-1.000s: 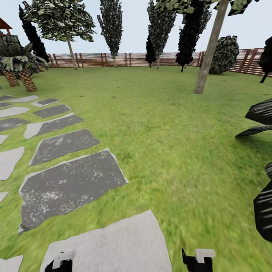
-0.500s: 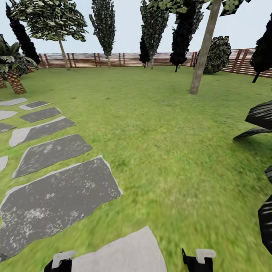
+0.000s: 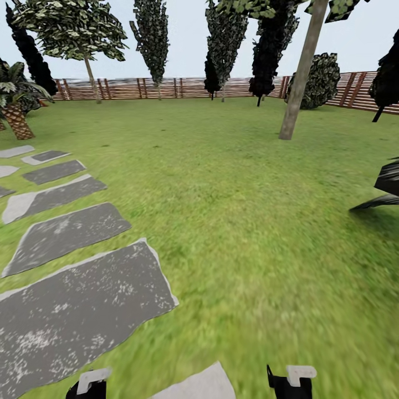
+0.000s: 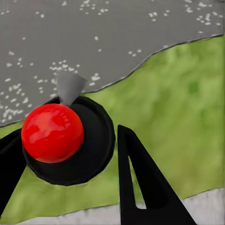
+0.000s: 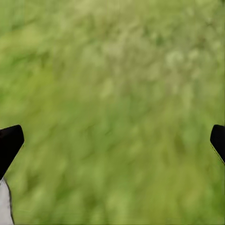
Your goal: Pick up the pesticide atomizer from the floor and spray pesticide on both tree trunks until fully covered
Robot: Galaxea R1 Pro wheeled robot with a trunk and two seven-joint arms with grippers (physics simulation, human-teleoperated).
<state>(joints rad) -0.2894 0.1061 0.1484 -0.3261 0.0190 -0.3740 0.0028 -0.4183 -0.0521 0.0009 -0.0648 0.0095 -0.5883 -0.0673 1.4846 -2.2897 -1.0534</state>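
The left claw (image 4: 70, 154) is clamped on the atomizer (image 4: 63, 140); the right claw (image 5: 112, 140) is spread apart. Picking up looks done, but the tree trunk (image 3: 302, 72) is well off and unsprayed

A grey-brown tree trunk (image 3: 300, 77) was seen on the lawn (image 3: 233, 194), before the wooden fence (image 3: 183, 87).

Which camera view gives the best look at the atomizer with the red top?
The left wrist view: the atomizer, red ball top on a black round body, sits close up between the left gripper fingers. The head view looks over lawn and paving toward the trees; the right wrist view looks at grass.
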